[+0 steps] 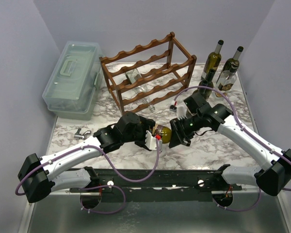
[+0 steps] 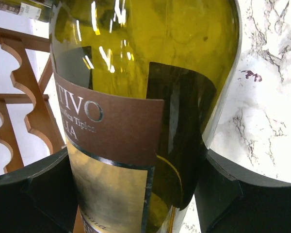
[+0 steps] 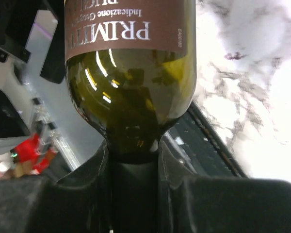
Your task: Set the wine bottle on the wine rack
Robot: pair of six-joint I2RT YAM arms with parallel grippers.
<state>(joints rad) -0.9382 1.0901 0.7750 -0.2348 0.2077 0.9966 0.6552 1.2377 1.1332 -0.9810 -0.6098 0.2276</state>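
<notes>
I read the olive-green glass wine bottle with the brown paper label (image 1: 163, 134) as lying roughly horizontal just in front of the dark reddish-brown wooden wine rack with three tiers of scalloped rails (image 1: 149, 72). It is apart from the rack's front rails and sits in none of its cradles. The bottle is carried between both arms. The left pincer (image 1: 153, 137) is closed on the bottle's body at the label, and the left wrist view shows a black finger (image 2: 36, 194) pressed against each side of the glass. The right pincer (image 1: 177, 130) is clamped on the neck just below the shoulder, and in the right wrist view the neck runs down between the dark fingers (image 3: 184, 194). The bottle is held clear of the white marble-patterned surface (image 1: 203, 148) under it. One clear glass bottle lies inside the rack. Three dark glass bottles (image 1: 213, 60) stand upright in a group just to the right of the rack. A pale green translucent plastic box with a lid handle (image 1: 72, 80) sits immediately to the left of the rack. A small silver metal object (image 1: 81, 132) lies on the surface in front of the rack, off to its left.
</notes>
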